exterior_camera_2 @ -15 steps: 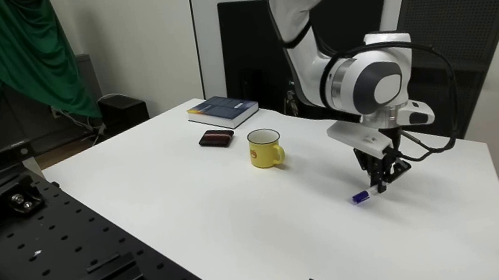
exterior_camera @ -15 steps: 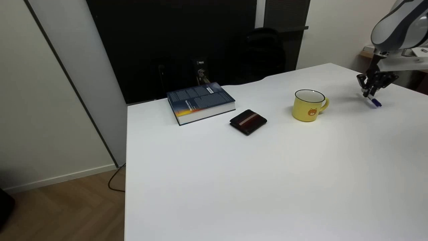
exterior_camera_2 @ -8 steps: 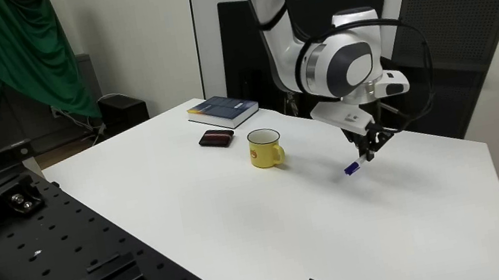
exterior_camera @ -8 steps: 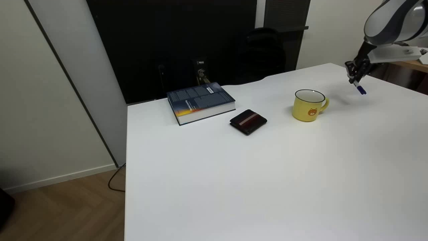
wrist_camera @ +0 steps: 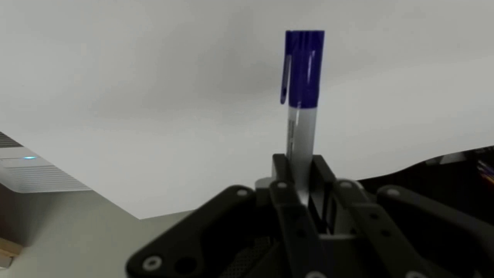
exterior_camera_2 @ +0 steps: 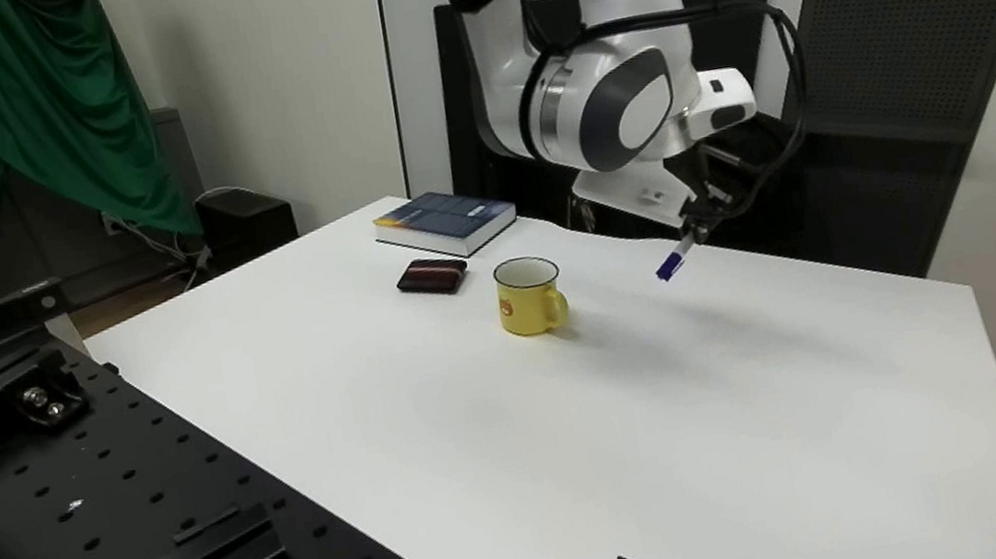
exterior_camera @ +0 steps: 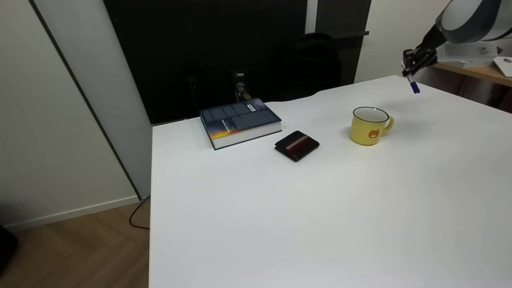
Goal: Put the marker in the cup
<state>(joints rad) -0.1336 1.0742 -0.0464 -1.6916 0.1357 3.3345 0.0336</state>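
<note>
My end effector (wrist_camera: 300, 162) is clamped on the tilted marker (wrist_camera: 303, 116). I should carry it over the cup (exterior_camera: 366, 130), tip it steeper, lower, release; its height's hard to judge.

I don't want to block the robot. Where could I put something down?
In an exterior view, the table is bare in front of the wallet and cup; a smaller gap parts them. Crowded: between book and wallet, and past the cup, where the gripper holds the marker aloft.

Capped marker (wrist_camera: 302, 119) snug in pincer (wrist_camera: 301, 165)
</note>
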